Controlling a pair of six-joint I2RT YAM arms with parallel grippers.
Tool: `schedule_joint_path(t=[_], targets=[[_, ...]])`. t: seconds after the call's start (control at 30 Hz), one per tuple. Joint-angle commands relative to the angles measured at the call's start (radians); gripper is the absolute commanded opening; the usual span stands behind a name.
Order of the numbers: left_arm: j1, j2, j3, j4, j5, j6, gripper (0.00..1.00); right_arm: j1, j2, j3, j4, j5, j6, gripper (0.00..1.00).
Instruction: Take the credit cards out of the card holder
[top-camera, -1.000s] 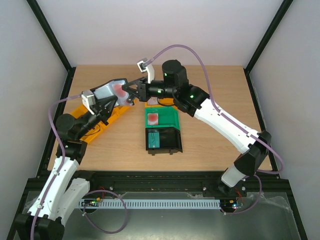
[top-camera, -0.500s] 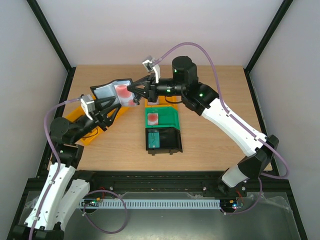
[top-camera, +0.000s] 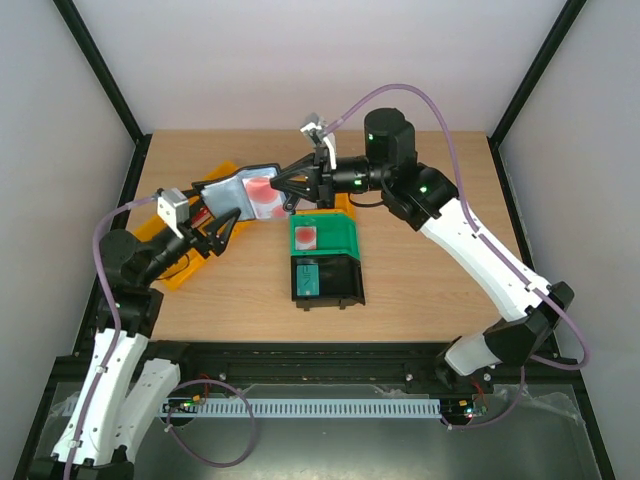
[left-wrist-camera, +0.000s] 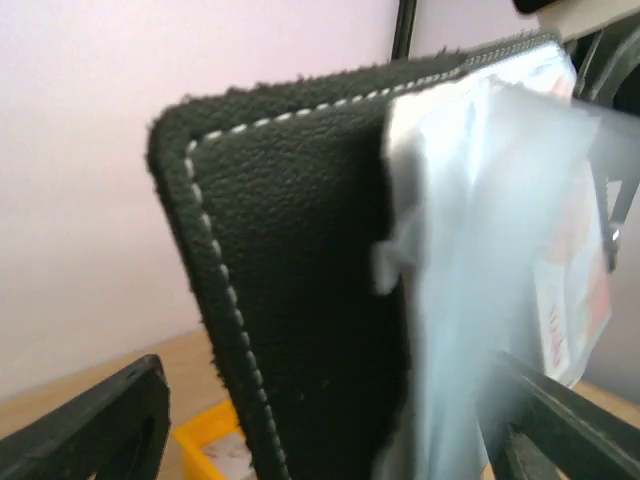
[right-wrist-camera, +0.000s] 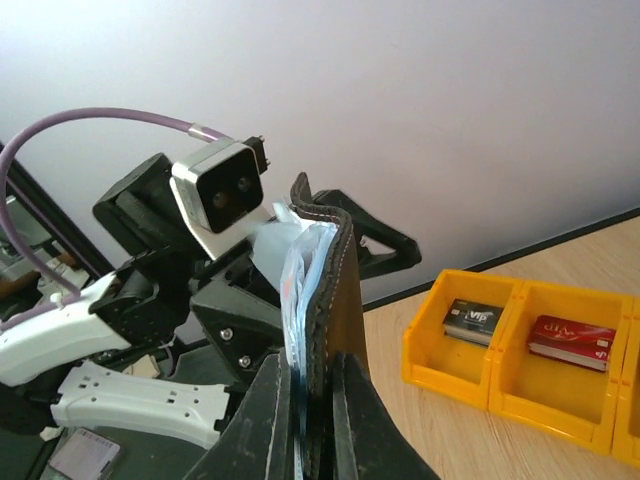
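Moved: the left claw (top-camera: 226, 232) is going from clenched to spread wide and is easing off the holder (top-camera: 225, 198); the right arm is swinging rightward and is taking the holder with it.
Left claw: released, with a finger standing on each side of the black cover. In the wrist view neither appears to be touching it.
Right claw (right-wrist-camera: 312, 400): clenched on the holder's edge, pinching the cover and the sleeves (left-wrist-camera: 480, 250) together.
Holder: hanging open in the air over the far-left part of the bench (top-camera: 400, 300), carried by the right claw alone, with its pale lining facing up.
Credit card (top-camera: 263, 195): showing red through a clear sleeve and still sitting inside the holder. Whether more are lying behind it cannot be told.
Yellow bin (right-wrist-camera: 500, 345): holding a dark card (right-wrist-camera: 470, 317) and a red card (right-wrist-camera: 570, 342) in neighbouring compartments.
Meaning: the holder is probably passing fully to the right claw, which is freeing the left to reach for a card. Nothing is coming out yet.
Watch: a single pinch at one edge is likely leaving the holder free to swing or sag.
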Motion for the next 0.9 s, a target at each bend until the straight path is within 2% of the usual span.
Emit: schedule_joint_path(t=[0.0,0.07,0.13,0.2,0.27,0.37,0.47,0.5,0.53,0.6,0.7,0.87], targets=[[0.013,0.002,0.031,-0.012,0.021,0.031,0.91,-0.006,-0.047,0.023,0.019,-0.098,-0.002,0.02],[0.013,0.004,0.028,0.011,0.101,0.024,0.98,-0.005,-0.043,0.023,0.024,-0.108,0.005,0.01],[0.013,0.007,0.019,0.065,0.205,0.0,0.99,-0.007,-0.038,0.017,0.03,-0.121,0.011,0.02],[0.013,0.012,0.004,0.131,0.253,-0.052,0.98,-0.006,-0.037,0.005,0.051,-0.139,0.028,0.02],[0.012,0.017,0.001,0.166,0.257,-0.088,0.91,-0.006,-0.036,-0.004,0.07,-0.153,0.037,0.02],[0.012,0.024,-0.004,0.2,0.263,-0.118,0.67,-0.005,-0.039,-0.015,0.073,-0.152,0.035,0.02],[0.01,0.032,-0.022,0.263,0.278,-0.172,0.32,-0.006,-0.038,-0.027,0.073,-0.149,0.036,0.02],[0.011,0.034,-0.026,0.283,0.277,-0.193,0.17,-0.005,-0.037,-0.028,0.07,-0.141,0.036,0.02],[0.01,0.035,-0.029,0.295,0.275,-0.206,0.06,-0.007,-0.035,-0.029,0.064,-0.128,0.033,0.02],[0.01,0.033,-0.025,0.305,0.266,-0.213,0.02,-0.006,-0.037,-0.03,0.039,-0.095,0.009,0.16],[0.011,0.028,-0.017,0.317,0.255,-0.218,0.02,-0.007,-0.052,-0.035,-0.017,-0.018,-0.069,0.36],[0.012,0.025,-0.016,0.322,0.234,-0.207,0.02,-0.017,-0.085,-0.039,-0.066,0.024,-0.129,0.5]])
